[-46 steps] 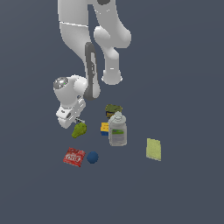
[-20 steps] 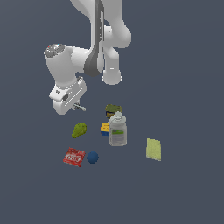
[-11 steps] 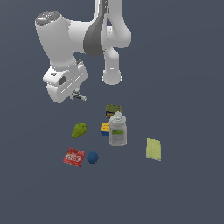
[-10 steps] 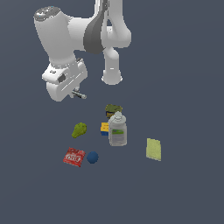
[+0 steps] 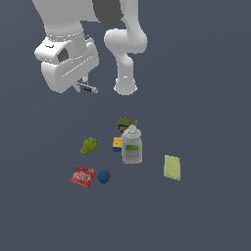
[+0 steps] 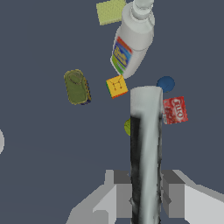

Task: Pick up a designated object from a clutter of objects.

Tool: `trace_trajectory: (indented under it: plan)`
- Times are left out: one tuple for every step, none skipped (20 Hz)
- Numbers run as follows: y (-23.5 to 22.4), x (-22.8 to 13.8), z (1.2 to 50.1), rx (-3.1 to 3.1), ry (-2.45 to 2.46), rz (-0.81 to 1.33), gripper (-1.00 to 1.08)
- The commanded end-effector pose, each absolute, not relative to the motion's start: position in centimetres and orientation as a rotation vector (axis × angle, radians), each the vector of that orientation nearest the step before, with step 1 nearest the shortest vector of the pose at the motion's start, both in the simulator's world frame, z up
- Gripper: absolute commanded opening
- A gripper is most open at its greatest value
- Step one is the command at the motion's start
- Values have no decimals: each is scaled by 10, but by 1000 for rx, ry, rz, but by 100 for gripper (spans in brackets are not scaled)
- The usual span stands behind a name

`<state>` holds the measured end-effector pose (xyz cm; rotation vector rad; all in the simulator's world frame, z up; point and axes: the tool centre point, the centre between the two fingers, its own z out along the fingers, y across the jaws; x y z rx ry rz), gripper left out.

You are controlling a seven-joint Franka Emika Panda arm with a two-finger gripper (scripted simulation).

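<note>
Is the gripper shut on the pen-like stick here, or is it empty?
Shut on it. In the wrist view the pen-like stick sits clamped between both fingers of the gripper, raised well above the clutter.

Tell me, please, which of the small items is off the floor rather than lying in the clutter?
The thin grey stick alone: the pincer holds it high above the floor, while the jar, ball and the others rest below.

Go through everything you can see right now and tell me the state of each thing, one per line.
gripper: shut on the pen, raised well above the floor
pen: held, off the floor
jar: upright, white lid on
can: on the floor behind the jar
green lump: on the floor
red packet: lying flat
blue ball: on the floor beside the packet
yellow-green pad: lying flat, apart
</note>
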<state>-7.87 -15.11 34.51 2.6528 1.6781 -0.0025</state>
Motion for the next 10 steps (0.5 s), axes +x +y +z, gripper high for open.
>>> trace_trajectory:
  plan:
    - [-146, -76, 367, 2653, 1679, -3, -100]
    - [-144, -75, 375, 2653, 1679, -3, -100]
    - [-143, -74, 382, 2653, 1680, -2, -100]
    - [-141, -73, 389, 2653, 1680, -2, -100]
    - [-140, -72, 395, 2653, 1681, -1, -100]
    - [-139, -70, 401, 2653, 1681, -1, -100]
    - [-137, -70, 406, 2653, 1681, -1, -100]
    - [-136, -69, 411, 2653, 1681, -1, -100]
    - [-135, -68, 415, 2653, 1681, -1, -100]
    - [-135, -67, 419, 2653, 1682, 0, -100]
